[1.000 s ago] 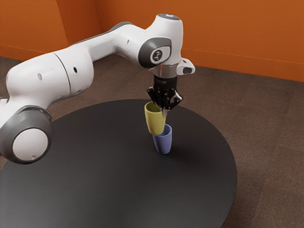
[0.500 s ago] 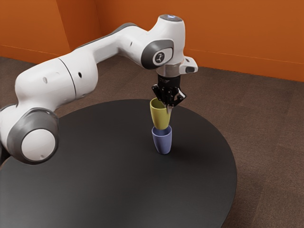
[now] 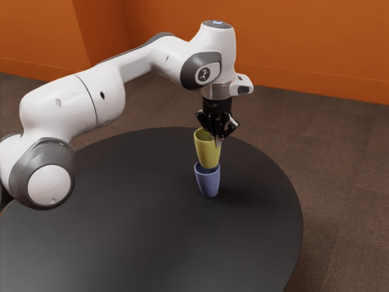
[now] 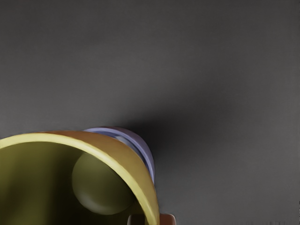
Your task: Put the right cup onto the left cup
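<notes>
Pinching the yellow cup (image 3: 208, 153) at the exterior view's four o'clock, the fingers (image 3: 218, 142) hold it upright over the blue cup (image 3: 208, 184) – for nesting, probably.

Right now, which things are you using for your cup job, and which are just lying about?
For the job:
- yellow-green tapered plastic-looking cup, held
- blue-violet tapered cup, standing below it
- black two-finger gripper, pinching the upper cup's wall

Just around:
- round black table, though it holds up the lower cup
- orange wall
- brown floor
</notes>
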Motion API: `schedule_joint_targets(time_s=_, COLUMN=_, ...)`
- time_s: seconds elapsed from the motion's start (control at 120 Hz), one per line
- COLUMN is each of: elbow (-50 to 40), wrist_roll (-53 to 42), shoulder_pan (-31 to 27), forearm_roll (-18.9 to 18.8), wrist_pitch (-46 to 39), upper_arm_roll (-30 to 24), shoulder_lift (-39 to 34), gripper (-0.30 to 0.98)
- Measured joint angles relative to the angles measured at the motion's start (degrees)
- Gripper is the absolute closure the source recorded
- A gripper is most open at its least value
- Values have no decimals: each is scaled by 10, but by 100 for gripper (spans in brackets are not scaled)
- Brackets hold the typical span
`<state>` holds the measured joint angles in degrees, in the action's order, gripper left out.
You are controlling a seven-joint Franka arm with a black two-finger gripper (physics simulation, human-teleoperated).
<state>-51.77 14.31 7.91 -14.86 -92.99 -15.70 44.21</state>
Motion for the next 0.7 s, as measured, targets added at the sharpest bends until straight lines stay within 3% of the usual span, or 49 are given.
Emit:
schedule_joint_targets(time_s=0.525, elbow=-5, wrist_roll=2, shoulder_pan=-9, forearm_roll=15, wrist_pitch=-7, upper_arm_roll=2, shoulder_lift=26, gripper=78)
schedule_joint_targets(time_s=0.7, elbow=-5, wrist_roll=5, shoulder_pan=-10, forearm_roll=23, wrist_pitch=-7, upper_arm_roll=2, shoulder_lift=27, gripper=44)
